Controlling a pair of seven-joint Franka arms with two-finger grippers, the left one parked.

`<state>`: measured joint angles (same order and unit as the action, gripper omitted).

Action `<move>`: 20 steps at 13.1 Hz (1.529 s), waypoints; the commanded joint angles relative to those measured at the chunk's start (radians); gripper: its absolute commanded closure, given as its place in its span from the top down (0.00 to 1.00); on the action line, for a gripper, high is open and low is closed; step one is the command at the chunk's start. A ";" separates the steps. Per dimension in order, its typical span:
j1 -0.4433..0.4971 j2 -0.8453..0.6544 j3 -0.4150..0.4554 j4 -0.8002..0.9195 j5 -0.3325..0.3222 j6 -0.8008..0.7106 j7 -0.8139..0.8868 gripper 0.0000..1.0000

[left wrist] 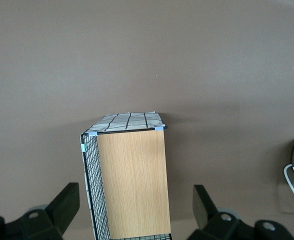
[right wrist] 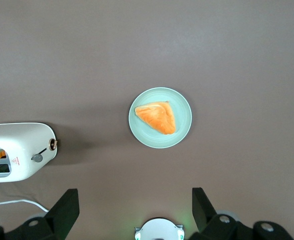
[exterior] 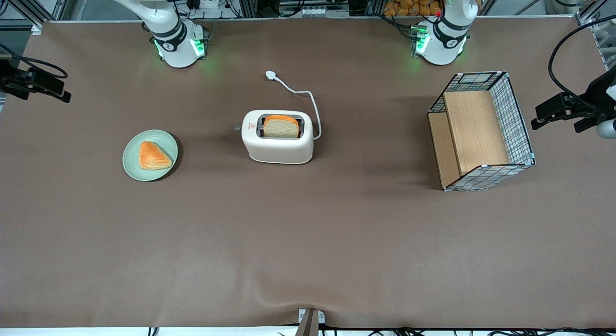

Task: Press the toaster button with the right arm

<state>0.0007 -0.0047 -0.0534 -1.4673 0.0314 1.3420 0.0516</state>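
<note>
The cream-white toaster [exterior: 278,143] stands mid-table with a bread slice [exterior: 281,127] in one slot. Its small grey button [exterior: 237,127] sticks out of the narrow end that faces the working arm's end of the table. The right wrist view shows the toaster [right wrist: 22,150] and the button [right wrist: 37,158] from high above, with a round knob [right wrist: 52,145] beside the button. My right gripper [right wrist: 134,210] hangs open far above the table, near the arm's base [exterior: 178,42], holding nothing. It is at the far left edge of the front view.
A pale-green plate [exterior: 132,165] with an orange pastry [exterior: 153,155] lies toward the working arm's end. The toaster's white cord and plug [exterior: 271,75] trail farther from the front camera. A wire-and-wood basket [exterior: 481,129] stands toward the parked arm's end.
</note>
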 commanded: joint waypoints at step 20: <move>0.012 0.028 -0.010 0.022 -0.033 0.026 0.025 1.00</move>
<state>0.0132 0.0197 -0.0622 -1.4571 0.0102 1.3803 0.0667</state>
